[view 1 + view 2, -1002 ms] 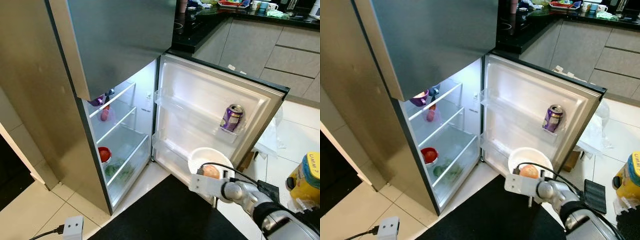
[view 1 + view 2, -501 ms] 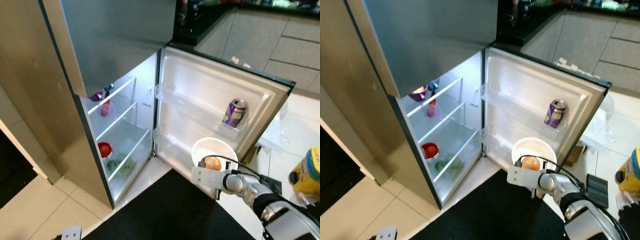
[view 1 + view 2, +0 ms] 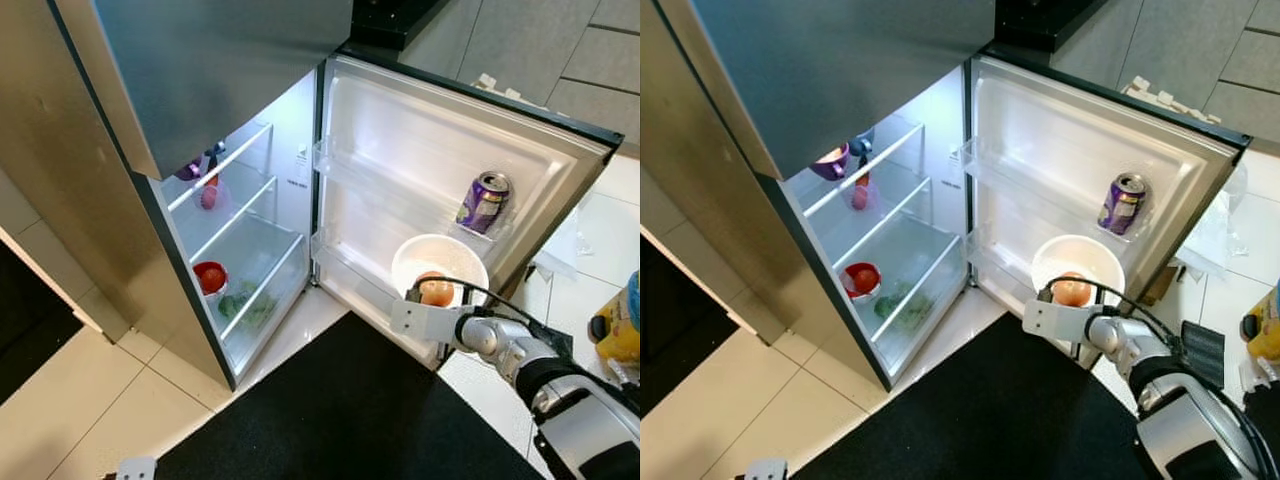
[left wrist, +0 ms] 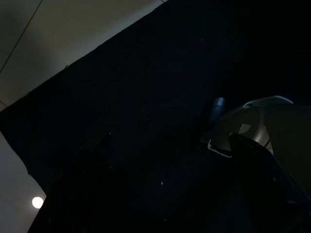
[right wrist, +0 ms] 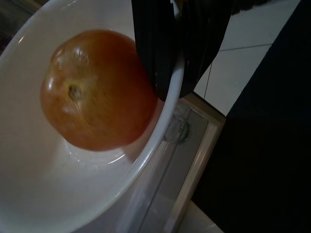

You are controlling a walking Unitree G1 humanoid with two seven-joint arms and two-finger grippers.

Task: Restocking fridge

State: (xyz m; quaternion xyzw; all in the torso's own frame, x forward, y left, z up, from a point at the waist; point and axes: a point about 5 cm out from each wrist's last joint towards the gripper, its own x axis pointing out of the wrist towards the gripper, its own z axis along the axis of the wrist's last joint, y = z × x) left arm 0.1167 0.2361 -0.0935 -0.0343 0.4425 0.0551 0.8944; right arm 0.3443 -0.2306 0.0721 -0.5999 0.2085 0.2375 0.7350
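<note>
While the right gripper (image 5: 172, 58) pinches the rim of the white bowl (image 3: 440, 262) with an orange-red fruit (image 3: 436, 292) inside, the carrying step seems underway: the bowl hangs low by the open fridge door (image 3: 440, 170), below the purple can (image 3: 484, 201). Next, it must swing right, out beside the fridge door, kept level. The left gripper (image 4: 146, 194) hangs idle over the black mat (image 3: 340, 420); its opening I cannot tell.

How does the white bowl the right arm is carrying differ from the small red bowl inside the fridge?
The round white bowl is larger than the small red bowl. The white bowl is pinched at its rim by the right end effector in front of the open fridge door, whereas the red bowl rests on a lower glass shelf. Both hold a round reddish fruit.
</note>
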